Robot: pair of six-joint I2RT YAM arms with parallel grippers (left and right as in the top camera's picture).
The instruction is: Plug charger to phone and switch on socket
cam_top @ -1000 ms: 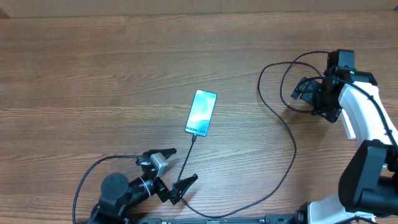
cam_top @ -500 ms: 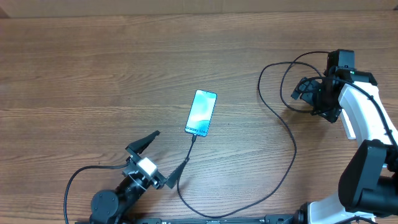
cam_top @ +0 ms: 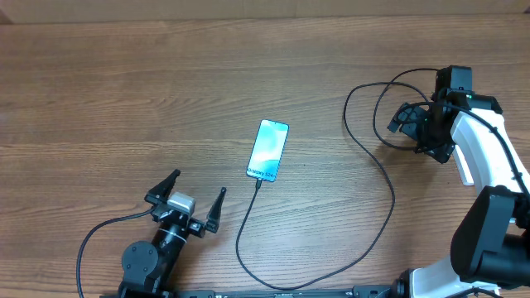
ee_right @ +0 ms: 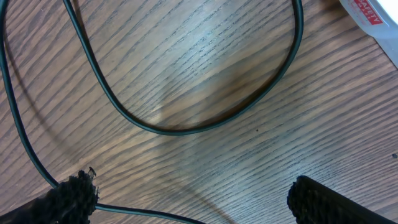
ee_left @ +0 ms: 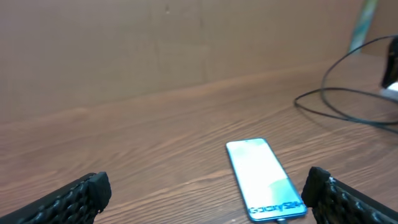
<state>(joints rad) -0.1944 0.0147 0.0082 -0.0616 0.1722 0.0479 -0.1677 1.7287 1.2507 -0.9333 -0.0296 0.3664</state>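
The left hand [cam_top: 199,185], fingers spread wide and empty, sits just short of the slim smartphone [cam_top: 267,150], whose teal screen shows blurred dark blue "Galaxy" lettering. The thin black charger cable [cam_top: 389,207] meets the phone's near end and loops across the brown wooden counter [cam_top: 124,83] toward the right hand [ee_right: 199,199], likewise splayed and grasping nothing. The white power strip [ee_right: 368,14] is cropped, its red label unreadable.

From here I get bright, even light from above with faint soft shadows on the table [cam_top: 166,83], a crisp overhead view, a soft-focus left wrist view where the phone [ee_left: 264,177] screen washes out, and pale glare on the wood under the right wrist.
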